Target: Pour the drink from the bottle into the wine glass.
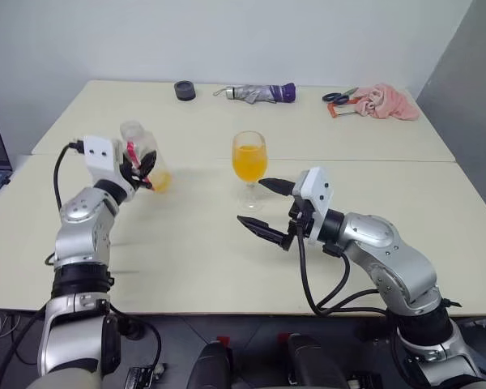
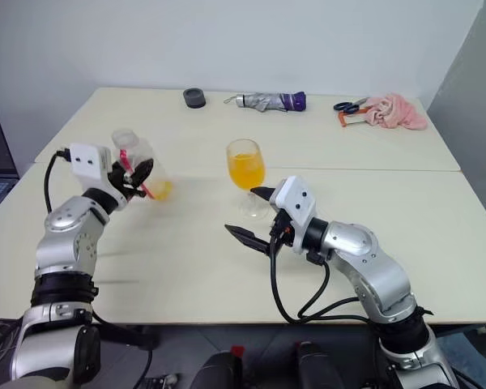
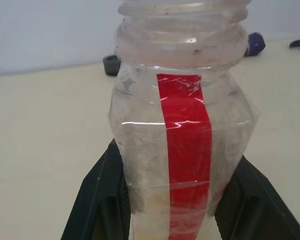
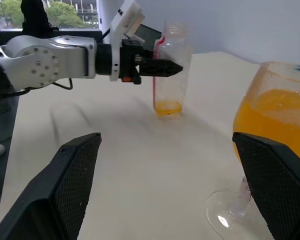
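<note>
Both head eyes looked forward and down over the table (image 1: 227, 267), taking in both arms, the right eye's framing slightly offset from the left's. The left wrist camera sat tight against the bottle (image 3: 182, 140), facing across the tabletop toward the far wall. The right wrist camera looked level past the wine glass (image 4: 275, 130) toward the left gripper (image 4: 162, 67), sharing that bottle with the head views.

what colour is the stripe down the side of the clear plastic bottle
Red, clearest in the left wrist view.
</note>
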Action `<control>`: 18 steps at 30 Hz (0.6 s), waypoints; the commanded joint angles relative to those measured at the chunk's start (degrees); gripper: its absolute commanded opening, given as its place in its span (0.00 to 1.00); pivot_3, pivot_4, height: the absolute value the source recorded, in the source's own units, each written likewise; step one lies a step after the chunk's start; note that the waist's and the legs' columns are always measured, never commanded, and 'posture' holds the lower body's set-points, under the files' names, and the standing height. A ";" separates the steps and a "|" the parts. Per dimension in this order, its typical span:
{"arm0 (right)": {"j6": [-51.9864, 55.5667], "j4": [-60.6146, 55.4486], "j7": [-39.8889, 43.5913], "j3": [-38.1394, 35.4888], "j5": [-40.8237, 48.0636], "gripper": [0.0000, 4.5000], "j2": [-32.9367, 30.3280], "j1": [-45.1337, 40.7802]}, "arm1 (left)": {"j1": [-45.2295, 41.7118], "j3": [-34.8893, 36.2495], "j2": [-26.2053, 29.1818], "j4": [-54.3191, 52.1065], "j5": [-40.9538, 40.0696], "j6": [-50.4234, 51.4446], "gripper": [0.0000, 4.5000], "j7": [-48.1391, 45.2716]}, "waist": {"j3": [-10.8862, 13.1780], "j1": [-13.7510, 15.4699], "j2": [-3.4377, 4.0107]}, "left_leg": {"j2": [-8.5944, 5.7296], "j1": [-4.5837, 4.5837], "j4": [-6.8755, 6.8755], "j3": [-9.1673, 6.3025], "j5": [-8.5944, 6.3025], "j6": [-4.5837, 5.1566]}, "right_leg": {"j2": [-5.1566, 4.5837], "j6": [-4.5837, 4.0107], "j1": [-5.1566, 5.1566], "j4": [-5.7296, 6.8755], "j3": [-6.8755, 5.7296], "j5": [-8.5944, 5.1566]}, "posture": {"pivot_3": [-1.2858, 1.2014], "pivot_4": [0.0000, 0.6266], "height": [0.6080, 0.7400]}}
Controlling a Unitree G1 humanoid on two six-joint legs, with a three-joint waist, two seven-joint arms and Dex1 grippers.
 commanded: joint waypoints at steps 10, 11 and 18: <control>0.55 -0.13 0.15 0.47 -1.29 1.00 0.76 -2.28 | 2.66 2.08 0.29 -4.02 -1.04 1.35 0.38 0.44 | -0.02 0.13 -0.03 | 0.00 0.02 0.00 0.02 0.00 0.00 | 0.00 0.00 0.00 0.01 0.03 0.00 | 0.52 0.24 1.00; 0.58 -0.16 0.28 0.47 -1.26 1.00 0.84 -2.32 | 2.68 2.16 0.26 -3.92 -1.01 1.19 0.45 0.60 | -0.02 0.13 -0.03 | 0.00 0.02 0.00 0.02 0.00 0.00 | 0.00 0.00 0.00 0.01 0.03 0.00 | 0.52 0.24 1.00; 0.55 -0.78 2.15 0.72 -0.32 1.00 0.51 -1.64 | 3.13 2.43 -0.06 -4.66 -1.21 0.75 0.94 0.94 | -0.02 0.15 -0.03 | 0.00 0.00 0.00 0.00 0.00 0.00 | 0.00 0.00 0.00 -0.01 0.01 0.00 | 0.52 0.24 1.00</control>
